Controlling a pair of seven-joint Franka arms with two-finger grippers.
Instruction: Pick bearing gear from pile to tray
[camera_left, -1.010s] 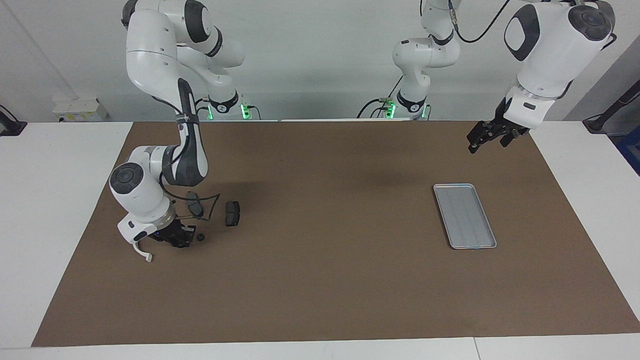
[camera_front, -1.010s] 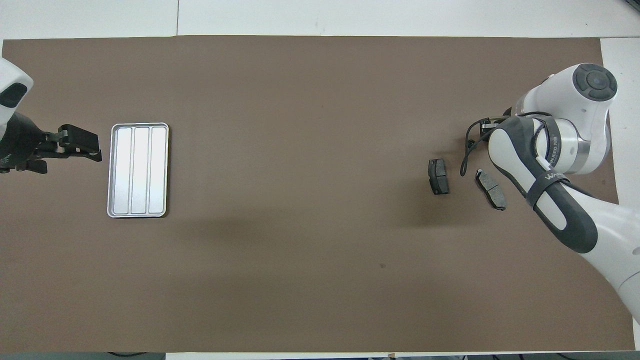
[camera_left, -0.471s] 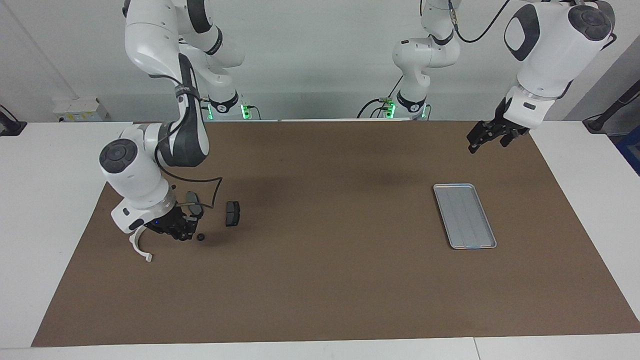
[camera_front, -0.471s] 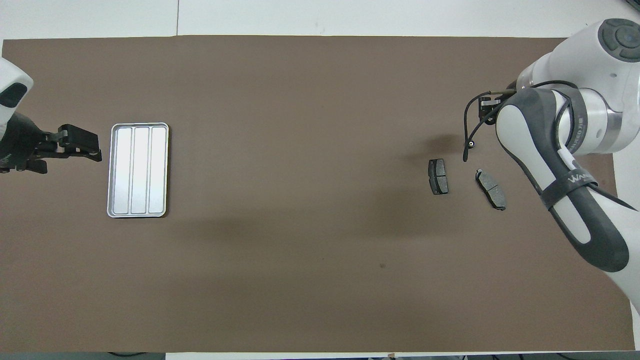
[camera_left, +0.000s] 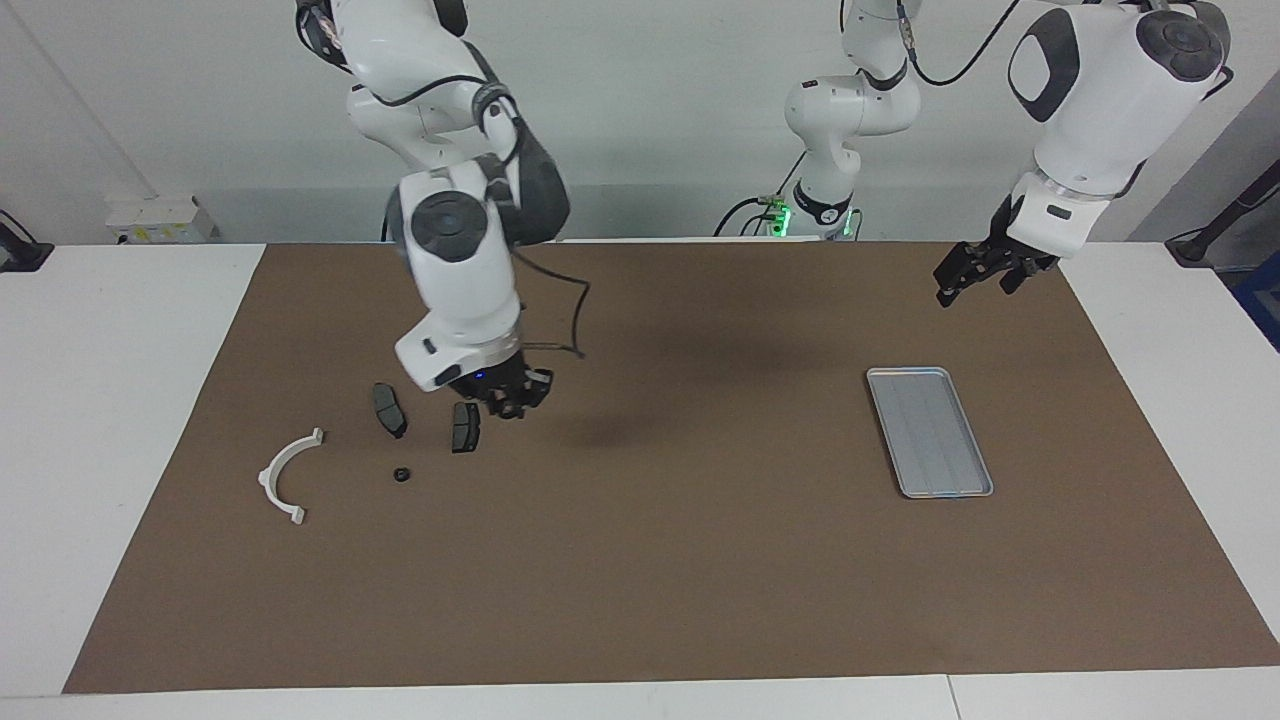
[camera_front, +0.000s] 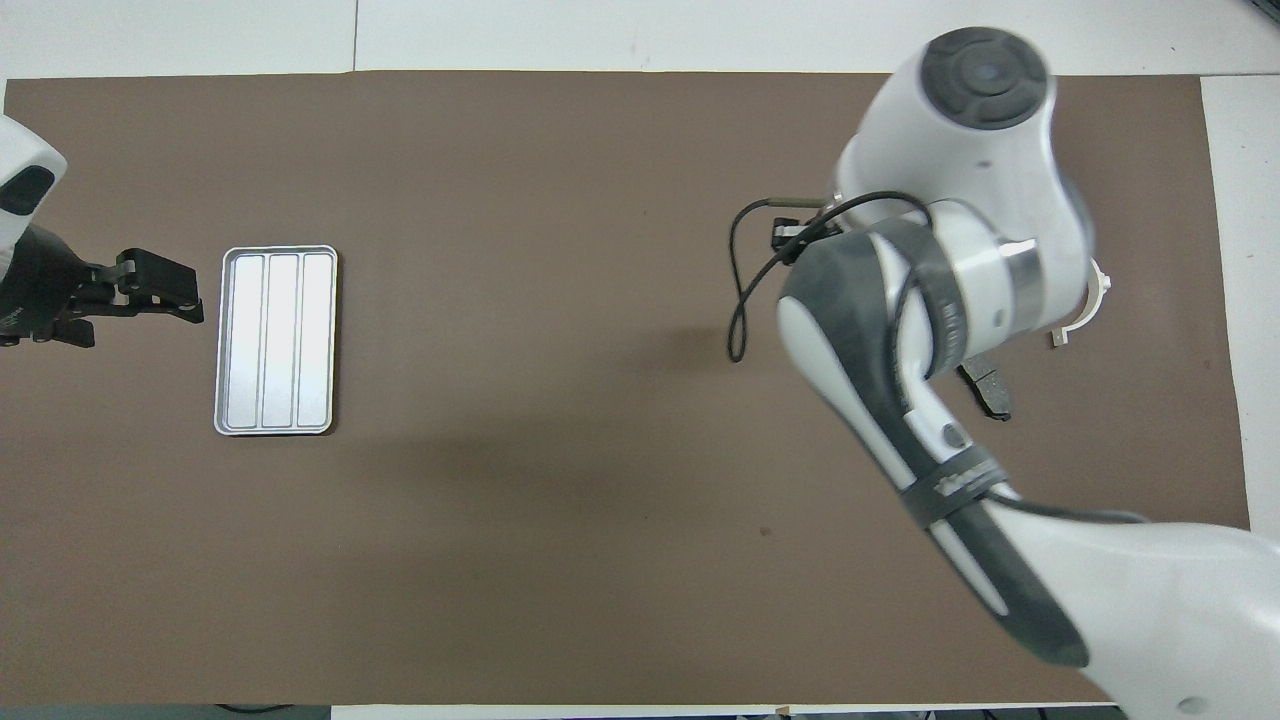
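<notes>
Entry, change since a second ago: right arm risen from the pile and swung toward mid-table; white half-ring bracket (camera_left: 285, 480), formerly under that arm's wrist, now in plain sight. Right gripper (camera_left: 512, 398): hung over the brown mat (camera_left: 680, 560), at about one o'clock from the nearer of two dark plates (camera_left: 464, 426) in the facing view; whether it stood open or closed, and whether it carried anything, could not be told. Left gripper (camera_left: 975, 275): waited with jaws apart and empty, at twelve o'clock from the tray (camera_left: 930, 430). Bearing gear, taken to be the small black round piece (camera_left: 400, 474): lay on the mat at six o'clock from the other dark plate (camera_left: 389, 409), with the bracket at nine o'clock from it, apart from both. Handling, by judgement: light, hard and rigid, probably smooth and apt to roll or squirt out of a loose pinch; best taken from above across its outer rim, the tips brought right down to the mat because it sat so low. Surface: flat matt mat, likely giving fair friction, on a white table (camera_left: 120, 330). Tray: bare, at three o'clock on the mat, well apart from the pile. Room: plain pale wall, open space around the piece.
</notes>
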